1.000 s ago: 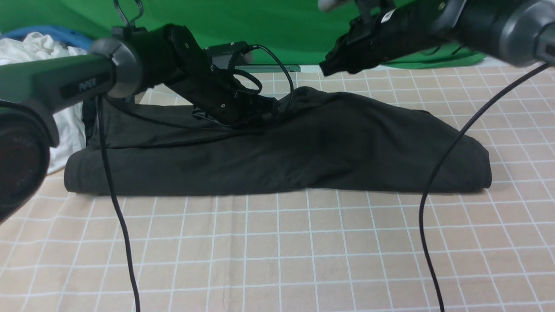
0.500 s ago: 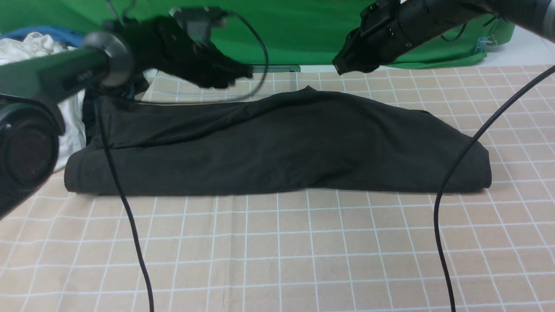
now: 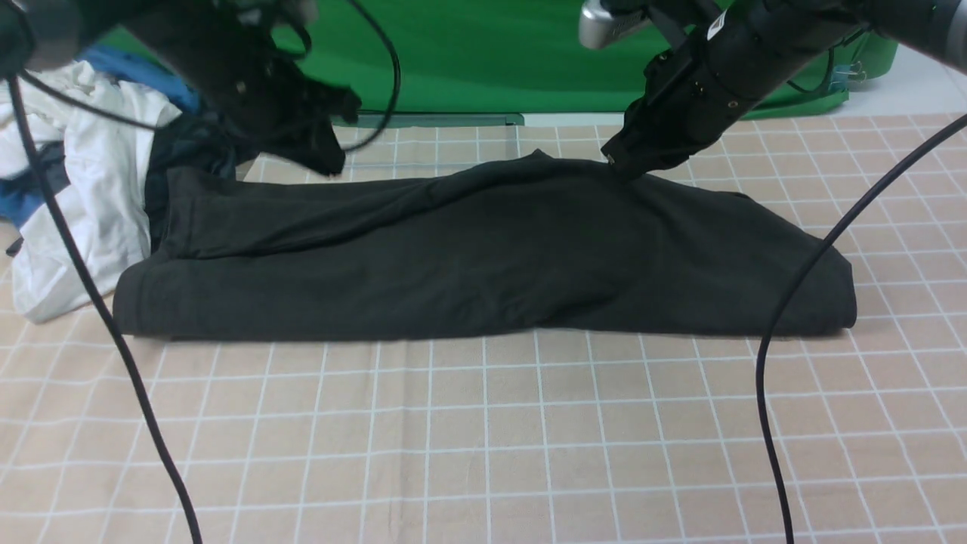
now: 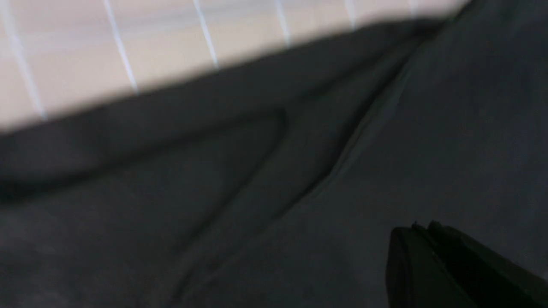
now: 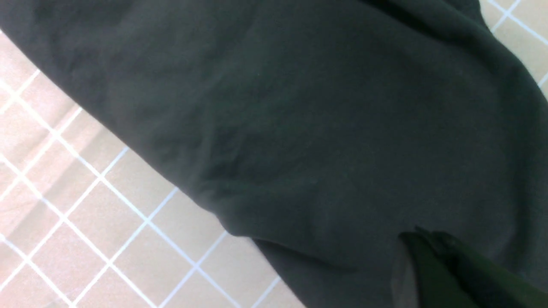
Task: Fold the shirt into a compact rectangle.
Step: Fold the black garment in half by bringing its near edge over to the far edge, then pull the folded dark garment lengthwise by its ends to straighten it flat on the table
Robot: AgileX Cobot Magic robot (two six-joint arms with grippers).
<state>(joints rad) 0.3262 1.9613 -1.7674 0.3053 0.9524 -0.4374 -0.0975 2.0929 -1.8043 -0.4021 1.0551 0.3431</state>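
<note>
Since the earlier frames the left arm has lifted off the garment and drawn back toward the rear left, uncovering more of the clothing pile. The right arm has moved level to the garment's rear edge.

Front view: the shirt [image 3: 483, 257] lies across the middle of the tabletop [image 3: 483, 438] as a long, flat band, print hidden, its near edge straight and its rear edge rising to a low peak. Judgement: one lengthwise fold is done and crosswise folds remain, which would account for both arms standing at the rear edge. The left end effector [image 3: 329, 161] hangs clear above the rear left portion, jaws together, carrying nothing. The right end effector [image 3: 621, 162] points down at the rear edge right of the peak, jaws together; contact with the cloth cannot be confirmed. A white garment [image 3: 98, 189] lies heaped beside the shirt's left end.

Left wrist view: blurred. The left end effector [image 4: 424, 229] is closed and empty over creased shirt [image 4: 214, 192], with tabletop [image 4: 128, 42] beyond.

Right wrist view: the right end effector [image 5: 421, 237] is closed with no cloth between the jaws, over smooth shirt [image 5: 299, 128] near a rounded fold edge and bare tabletop [image 5: 64, 192].
</note>
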